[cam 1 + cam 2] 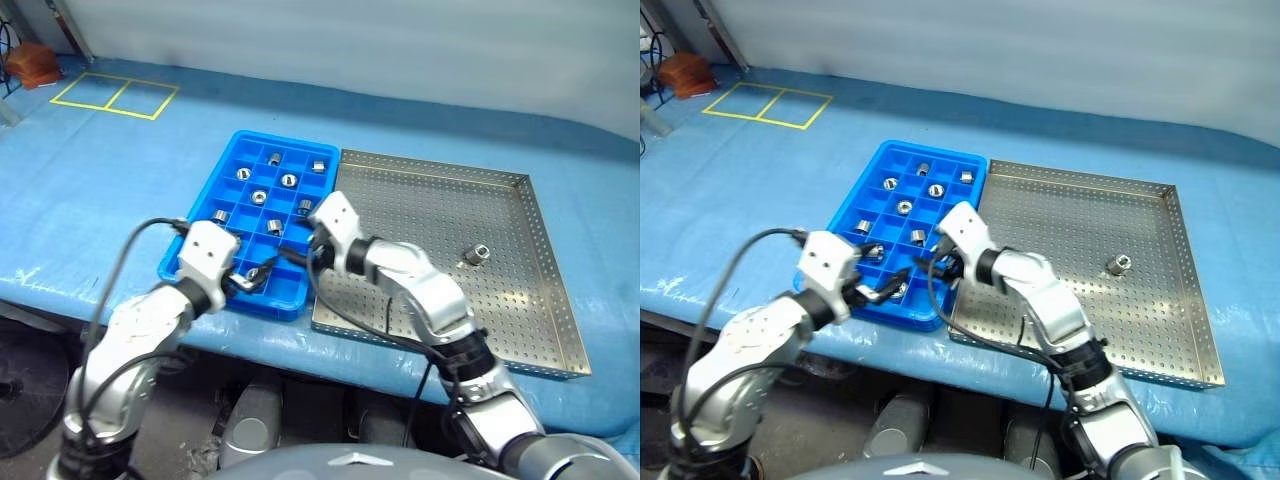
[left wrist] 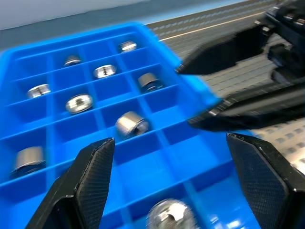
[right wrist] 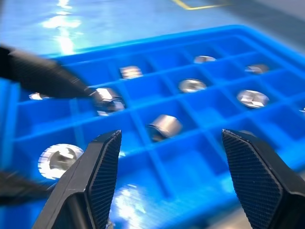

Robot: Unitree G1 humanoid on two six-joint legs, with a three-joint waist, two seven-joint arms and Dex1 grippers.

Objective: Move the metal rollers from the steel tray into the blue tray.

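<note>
You are at the drop-off end of a cycle: both grippers sit over the near end of the blue tray [image 1: 262,215], and most of the rollers [image 1: 288,180] already lie one to a compartment there, some ten of them as far as the head views let you count. One roller [image 1: 477,253] is left in the steel tray [image 1: 540,300], lying alone toward its far right part, well apart from either arm. The right gripper [image 3: 167,157] hangs just above the tray's near compartments with its jaws apart and nothing between them; its wrist view looks at a slant through the gap toward a roller resting in a cell beyond, so I judge that piece has been let go rather than held. The left gripper [image 2: 169,167] is close beside it, jaws wide apart too and empty, with a roller [image 2: 170,215] in the cell below them; the two grippers' tips stand very near each other over the tray's near right corner. Your next move, I think, is to lift the right arm clear of the tray rim without clipping the left fingers, swing it across to the steel tray, and come down on the last roller with the jaws spread either side of it. Watch that it does not roll on the perforated sheet when you close.
</note>
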